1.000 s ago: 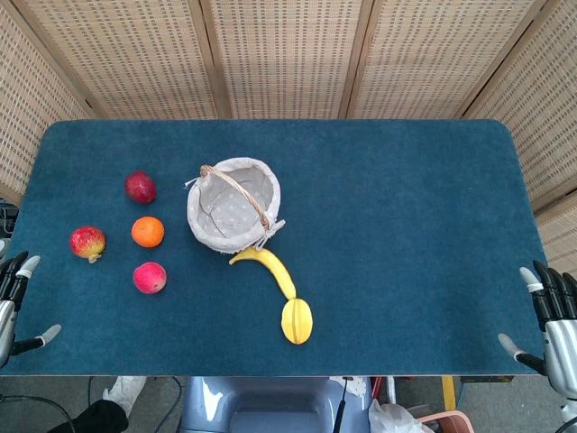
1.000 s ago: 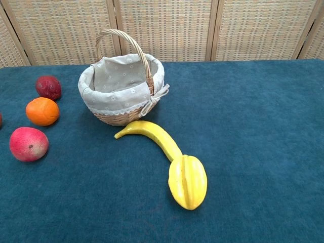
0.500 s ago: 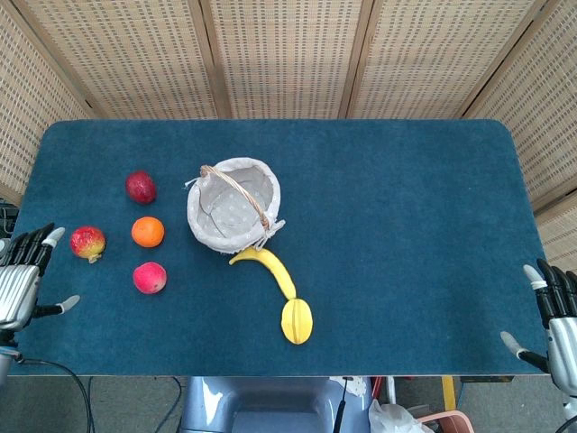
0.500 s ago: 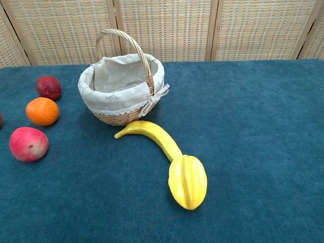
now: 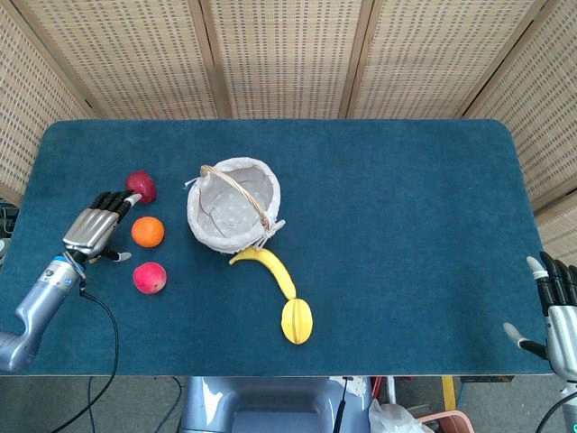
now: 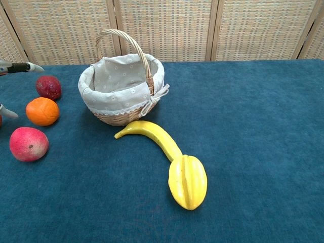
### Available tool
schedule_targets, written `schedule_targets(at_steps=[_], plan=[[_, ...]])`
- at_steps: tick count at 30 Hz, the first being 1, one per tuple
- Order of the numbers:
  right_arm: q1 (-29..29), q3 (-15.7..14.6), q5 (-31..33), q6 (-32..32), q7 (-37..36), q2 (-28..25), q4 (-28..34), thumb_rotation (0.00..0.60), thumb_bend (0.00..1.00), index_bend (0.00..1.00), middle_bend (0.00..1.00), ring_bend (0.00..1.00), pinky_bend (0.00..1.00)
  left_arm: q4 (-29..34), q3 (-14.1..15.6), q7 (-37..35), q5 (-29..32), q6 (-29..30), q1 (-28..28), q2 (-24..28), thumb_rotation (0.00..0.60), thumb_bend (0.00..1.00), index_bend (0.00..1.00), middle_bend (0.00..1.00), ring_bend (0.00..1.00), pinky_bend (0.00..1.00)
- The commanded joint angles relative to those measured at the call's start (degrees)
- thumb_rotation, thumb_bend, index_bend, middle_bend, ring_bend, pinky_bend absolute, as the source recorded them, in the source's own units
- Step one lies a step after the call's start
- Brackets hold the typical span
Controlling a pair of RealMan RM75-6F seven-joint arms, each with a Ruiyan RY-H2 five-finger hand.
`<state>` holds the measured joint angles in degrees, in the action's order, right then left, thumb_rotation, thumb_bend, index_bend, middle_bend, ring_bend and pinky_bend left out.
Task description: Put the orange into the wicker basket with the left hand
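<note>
Woven cane screens back a blue cloth table (image 5: 406,225), and the wicker basket (image 5: 234,206) with its pale lining serves as the landmark. Just left of the basket lies the orange (image 5: 148,232), on the cloth, touching nothing. A dark red fruit (image 5: 140,187) sits behind the orange, a pink-red fruit (image 5: 150,278) in front of it, and a banana (image 5: 267,267) with a yellow ribbed fruit (image 5: 297,320) runs off the basket's near side.

The left hand (image 5: 93,227) hovers just left of the orange, so the orange lies between hand and basket, straight ahead to the hand's right. Its fingers are spread and hold nothing; the fingertips (image 5: 126,202) reach toward the dark red fruit. The orange is round, so no axis matters. The right hand (image 5: 557,311), far right of the basket at the table's near corner, is also spread and empty; the left is much nearer.

Compared with 0.5 seconds ago, the left hand has swung in from the table's left edge to beside the orange, now covering the spot where another red fruit showed. Fruit and basket are unmoved.
</note>
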<state>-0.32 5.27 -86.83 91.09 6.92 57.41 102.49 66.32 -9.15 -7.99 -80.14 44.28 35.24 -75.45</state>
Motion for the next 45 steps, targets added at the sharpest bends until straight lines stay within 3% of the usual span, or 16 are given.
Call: schedule_targets(at_steps=[1, 4, 7, 8, 11, 13, 18, 23, 31, 37, 43, 45], plan=[[0.22, 0.22, 0.71, -0.43, 0.46, 0.22, -0.04, 0.600, 0.00, 0.00, 0.00, 0.00, 0.00, -3.13, 0.78, -0.08, 0.34, -3.30, 2.61, -2.52, 0.600, 0.00, 0.00, 0.00, 0.00, 0.00], [0.40, 0.37, 1.40, -0.88, 0.67, 0.36, -0.18, 0.600, 0.00, 0.00, 0.00, 0.00, 0.00, -5.67, 1.64, 0.36, -0.03, -4.92, 3.93, -4.06, 0.600, 0.00, 0.00, 0.00, 0.00, 0.01], [0.62, 0.53, 2.05, -1.35, 0.83, 0.42, -0.26, 0.600, 0.00, 0.00, 0.00, 0.00, 0.00, -8.90, 2.34, -0.01, -0.28, -5.70, 4.85, -6.41, 0.600, 0.00, 0.06, 0.01, 0.01, 0.08], [0.65, 0.56, 2.19, -1.44, 0.87, 0.46, -0.29, 0.600, 0.00, 0.00, 0.00, 0.00, 0.00, -9.99, 2.49, -0.49, -0.44, -5.63, 5.07, -7.29, 0.600, 0.00, 0.12, 0.04, 0.03, 0.14], [0.77, 0.59, 2.39, -1.62, 1.02, 0.57, -0.36, 0.600, 0.00, 0.00, 0.00, 0.00, 0.00, -13.56, 2.77, -2.00, -1.17, -4.02, 5.24, -10.05, 0.600, 0.00, 0.34, 0.27, 0.22, 0.37], [0.84, 0.56, 2.46, -1.75, 1.15, 0.62, -0.36, 0.600, 0.00, 0.00, 0.00, 0.00, 0.00, -17.33, 2.66, -2.77, -1.74, -1.47, 5.12, -12.52, 0.600, 0.00, 0.45, 0.39, 0.33, 0.47], [0.93, 0.47, 2.49, -1.89, 1.48, 0.67, -0.30, 0.600, 0.00, 0.00, 0.00, 0.00, 0.00, -23.51, 3.20, -6.44, -2.50, 0.71, 4.96, -16.06, 0.600, 0.04, 0.58, 0.50, 0.43, 0.54], [0.78, 0.37, 2.22, -1.56, 1.01, 0.50, -0.18, 0.600, 0.00, 0.00, 0.00, 0.00, 0.00, -23.41, 2.38, -12.29, -4.15, 8.72, 3.94, -14.42, 0.600, 0.05, 0.59, 0.52, 0.44, 0.54], [0.55, -0.04, 1.07, -1.02, 0.01, 0.06, 0.03, 0.600, 0.00, 0.00, 0.00, 0.00, 0.00, -9.54, -1.04, -21.28, -8.15, 26.33, 1.91, -3.95, 0.600, 0.05, 0.59, 0.52, 0.44, 0.54], [0.37, 0.02, 1.05, -0.71, -1.24, -0.35, -0.17, 0.600, 0.00, 0.00, 0.00, 0.00, 0.00, -1.07, -3.54, -17.87, -6.12, 25.39, 3.79, -1.65, 0.600, 0.05, 0.59, 0.51, 0.44, 0.53], [0.53, 0.27, 1.63, -1.01, -1.91, -0.49, -0.46, 0.600, 0.00, 0.00, 0.00, 0.00, 0.00, 1.88, -5.82, -12.59, -1.77, 21.02, 7.33, -6.45, 0.600, 0.03, 0.58, 0.48, 0.44, 0.51], [0.66, 0.33, 2.00, -1.38, -1.89, -0.46, -0.58, 0.600, 0.00, 0.00, 0.00, 0.00, 0.00, 1.11, -6.45, -11.06, -0.25, 19.42, 8.71, -8.87, 0.600, 0.01, 0.49, 0.42, 0.44, 0.45]])
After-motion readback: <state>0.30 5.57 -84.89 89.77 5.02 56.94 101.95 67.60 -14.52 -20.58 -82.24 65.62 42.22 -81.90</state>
